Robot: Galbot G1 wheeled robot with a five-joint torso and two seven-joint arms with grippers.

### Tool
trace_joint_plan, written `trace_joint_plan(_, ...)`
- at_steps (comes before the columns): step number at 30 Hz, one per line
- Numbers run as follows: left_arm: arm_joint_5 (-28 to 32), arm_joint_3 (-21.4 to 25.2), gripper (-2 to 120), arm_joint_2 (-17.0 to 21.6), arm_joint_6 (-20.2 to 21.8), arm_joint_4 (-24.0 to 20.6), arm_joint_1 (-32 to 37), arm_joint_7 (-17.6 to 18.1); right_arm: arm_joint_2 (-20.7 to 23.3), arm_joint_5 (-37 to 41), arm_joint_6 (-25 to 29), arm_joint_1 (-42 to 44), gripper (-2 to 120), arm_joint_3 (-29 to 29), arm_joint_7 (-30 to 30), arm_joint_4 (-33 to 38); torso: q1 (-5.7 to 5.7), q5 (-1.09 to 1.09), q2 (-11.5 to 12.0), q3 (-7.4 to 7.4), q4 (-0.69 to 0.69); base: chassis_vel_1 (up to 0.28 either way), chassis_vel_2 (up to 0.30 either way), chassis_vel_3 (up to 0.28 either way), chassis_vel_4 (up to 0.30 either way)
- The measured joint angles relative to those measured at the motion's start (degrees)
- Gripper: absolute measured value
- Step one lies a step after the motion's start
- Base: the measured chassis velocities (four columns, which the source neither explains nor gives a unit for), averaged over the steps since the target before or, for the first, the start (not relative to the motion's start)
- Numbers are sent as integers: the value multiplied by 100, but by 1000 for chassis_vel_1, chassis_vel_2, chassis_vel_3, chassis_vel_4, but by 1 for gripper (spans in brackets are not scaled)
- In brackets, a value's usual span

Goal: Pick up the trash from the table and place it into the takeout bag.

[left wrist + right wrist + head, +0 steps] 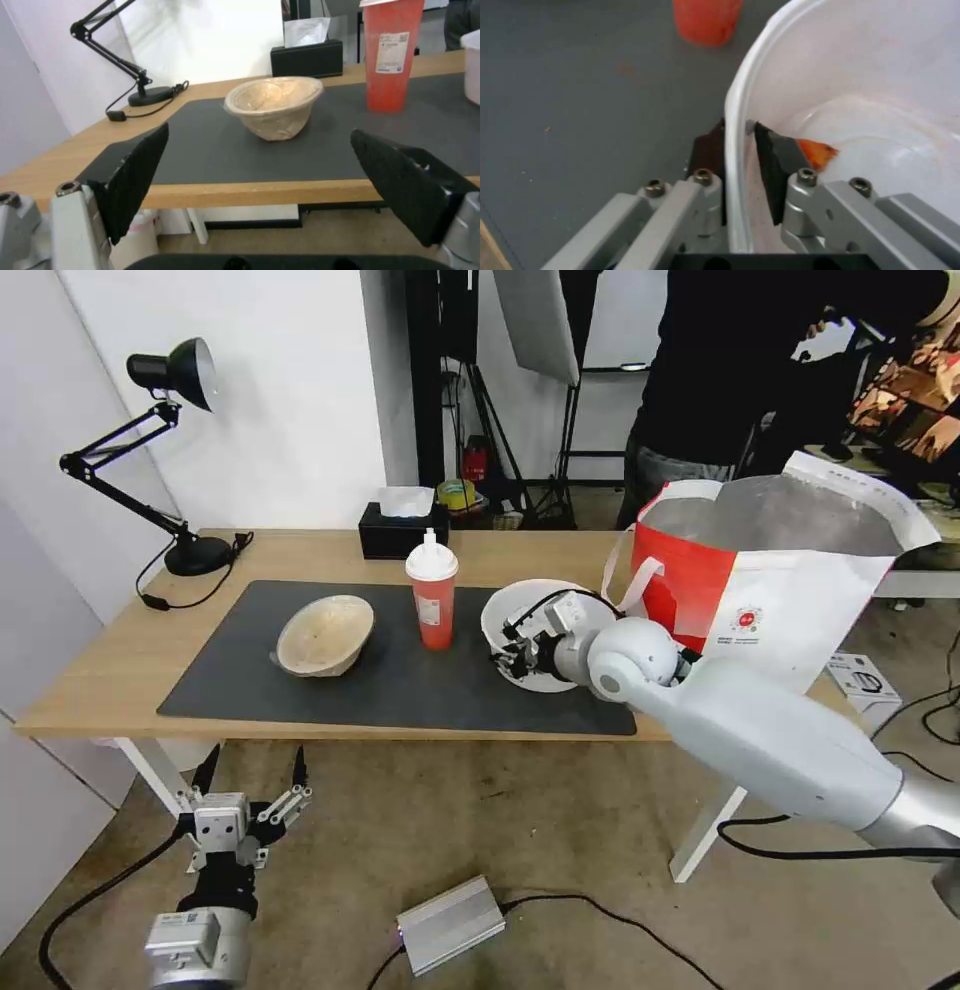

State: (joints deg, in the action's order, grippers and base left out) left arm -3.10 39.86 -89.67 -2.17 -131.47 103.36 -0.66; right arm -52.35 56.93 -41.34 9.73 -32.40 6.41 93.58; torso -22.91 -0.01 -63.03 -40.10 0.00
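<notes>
Your right gripper (740, 150) pinches the white bowl (540, 625) by its rim on the mat (400, 690), beside the bag (790, 590) for a short carry; left gripper (250, 775) hangs wide open in front of the table (130, 660).

Light-wood table (120, 670): grey mat (400, 685), lamp (195, 555), tissue box (402, 532), takeout bag (780, 590).

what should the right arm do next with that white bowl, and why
Probably lift the white bowl straight up off the mat. The right gripper has one finger inside the rim and one outside, pinching the wall, so the grasp looks made. The takeout bag stands open beside it, and the left gripper hangs idle in front of the table edge.
</notes>
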Motion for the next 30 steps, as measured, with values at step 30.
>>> trace_joint_plan(30,5,13,98,-4,-8,-75,57,3,256,213,-6,40,0,-30,155,321,-1,1,1,-1,0,0,0,0,0)
